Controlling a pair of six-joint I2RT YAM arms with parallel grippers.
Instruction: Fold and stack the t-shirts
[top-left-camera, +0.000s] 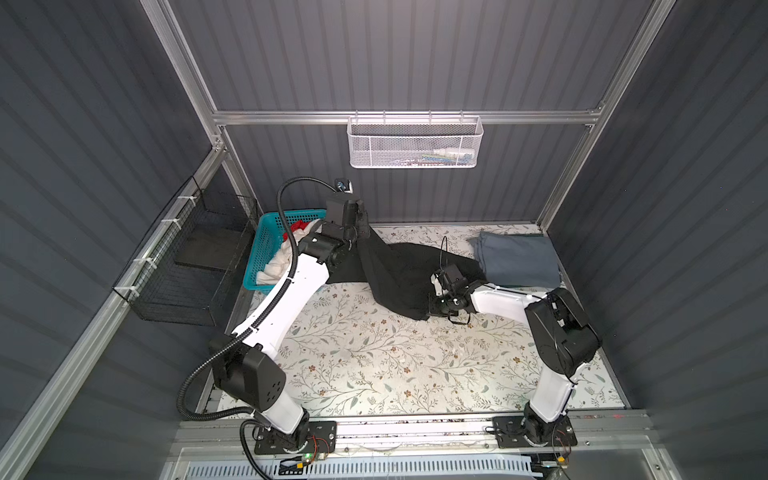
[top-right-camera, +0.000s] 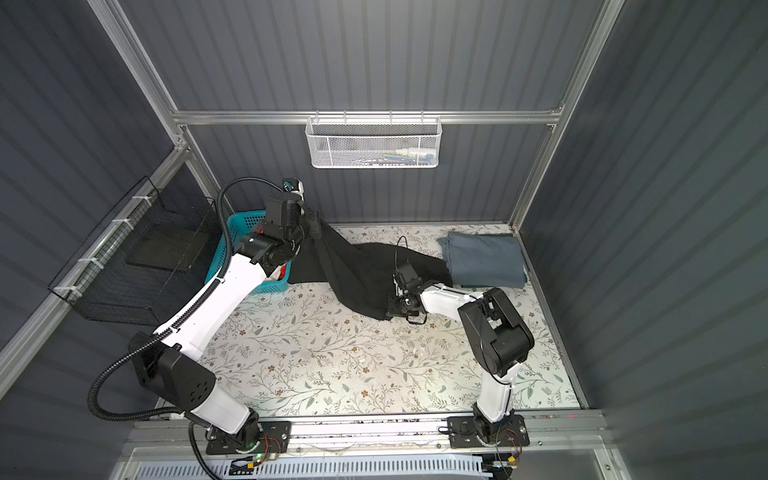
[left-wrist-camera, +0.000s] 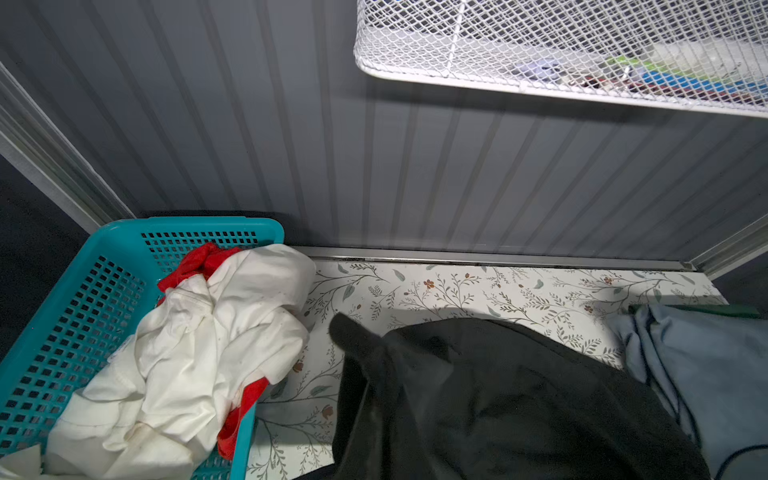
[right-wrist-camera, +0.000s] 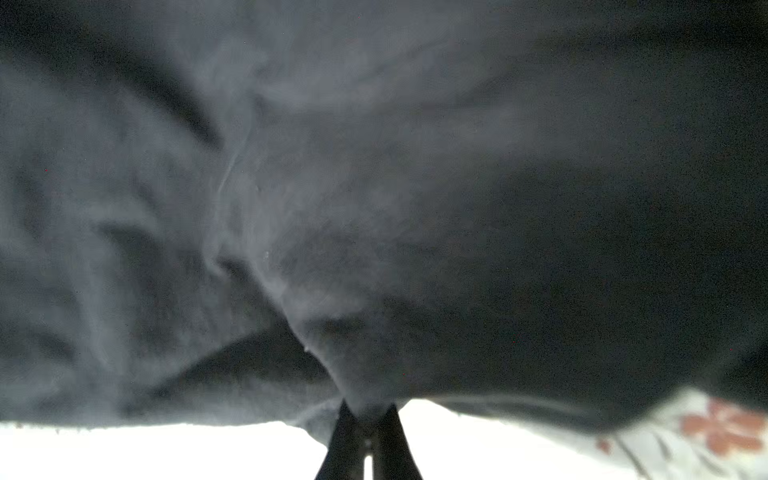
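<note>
The teal basket sits at the back left corner of the desk, with a black wire cage fixed to the wall on its left. In the basket lies the crumpled white t-shirt. The red t-shirt is under it, showing at the basket's far end and along its right rim.

Just right of the basket's far corner and raised above it, the left gripper is clamped on one end of the black t-shirt. Its fingers are buried in the cloth in both top views and lie outside the left wrist view. From there the cloth hangs as a ridge sloping down to the desk right of the basket. In the left wrist view a strip of bare desk separates it from the basket's right side.

Further right of the basket, at the near right corner of the black t-shirt, the right gripper is low over the desk. Its tips are pinched together on a small bunch of black cloth, seen close in the right wrist view.

Farthest right of the basket, at the back right corner, the blue-grey t-shirt lies folded flat. The black t-shirt reaches its left edge. A white mesh bin hangs on the back wall, above and right of the basket.
</note>
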